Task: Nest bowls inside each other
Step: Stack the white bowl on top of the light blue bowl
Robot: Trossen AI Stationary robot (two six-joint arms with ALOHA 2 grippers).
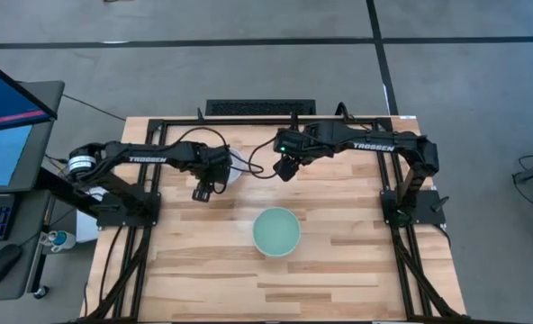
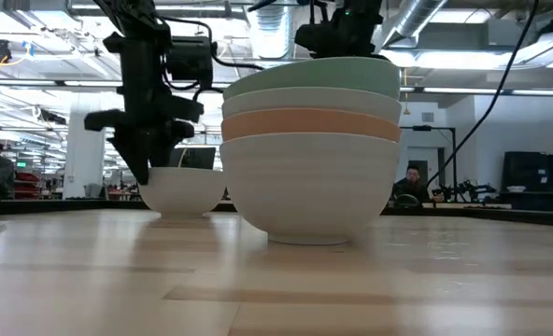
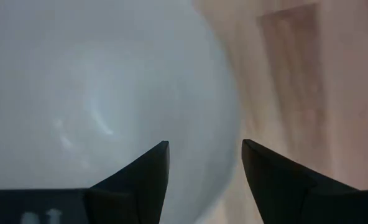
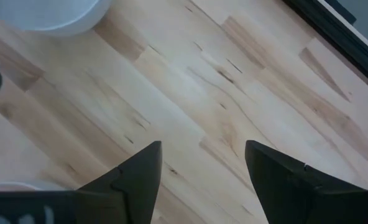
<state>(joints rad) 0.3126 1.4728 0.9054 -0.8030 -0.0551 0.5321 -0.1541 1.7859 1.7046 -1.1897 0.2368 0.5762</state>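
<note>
**Rim of the last white bowl sits between the left claw's fingers**

Rim and claw are the relation that matters here. Starting at the left: the left gripper (image 1: 202,191) hangs directly over the near edge of the lone small round smooth white bowl (image 2: 182,192), which stands on the pale wooden table (image 1: 356,270) just under and slightly beyond the claw. In the left wrist view the two dark fingers (image 3: 148,180) are spread apart, with the bowl's white hollow (image 3: 103,93) filling the space ahead of one finger and the rim curving through the gap toward the other, bare wood beyond it. So the claw is open and straddling the wall, one finger inside and one outside, as far as I can judge; it grips nothing yet. A round bowl has no long axis, so only the rim's line through the gap counts.

Moving right, the stack of four nested bowls (image 2: 311,149), white at the bottom, then orange, white, and mint green on top (image 1: 276,231), stands below and to the right of the left claw, well apart from the lone bowl.

Farther right, the right gripper (image 1: 286,168) hovers above the table beyond the stack, fingers (image 4: 134,180) open and empty over bare wood. The left arm is plainly the nearer one to the remaining bowl; closing on the rim looks like the coming move.
</note>
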